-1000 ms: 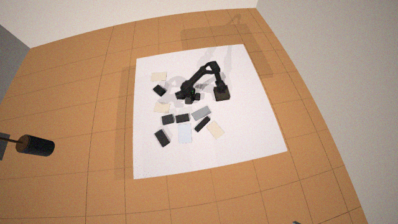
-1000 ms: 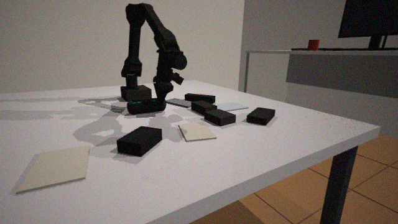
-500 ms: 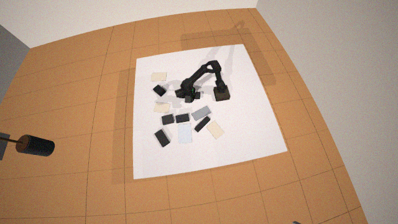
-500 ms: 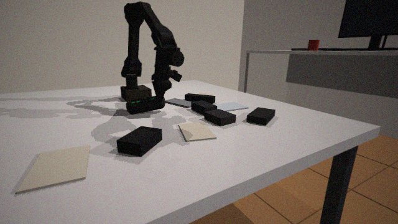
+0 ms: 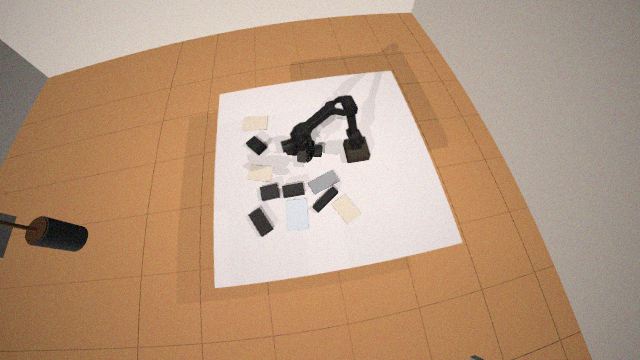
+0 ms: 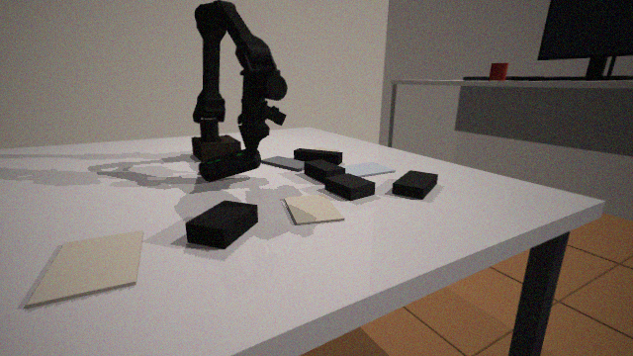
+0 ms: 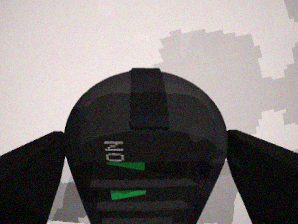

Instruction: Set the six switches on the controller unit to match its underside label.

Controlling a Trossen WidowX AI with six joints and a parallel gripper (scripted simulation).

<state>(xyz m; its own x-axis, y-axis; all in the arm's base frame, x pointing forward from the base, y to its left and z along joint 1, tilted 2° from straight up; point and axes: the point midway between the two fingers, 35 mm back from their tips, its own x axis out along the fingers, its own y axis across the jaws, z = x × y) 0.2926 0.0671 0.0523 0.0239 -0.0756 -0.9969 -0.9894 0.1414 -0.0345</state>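
The tool (image 6: 254,149) (image 7: 147,141) grips the controller unit (image 6: 228,165) (image 7: 146,112), now tilted; rigid, probably smooth, it might pivot: best clasped squarely across its sides, clear of its rockers (image 7: 127,194).
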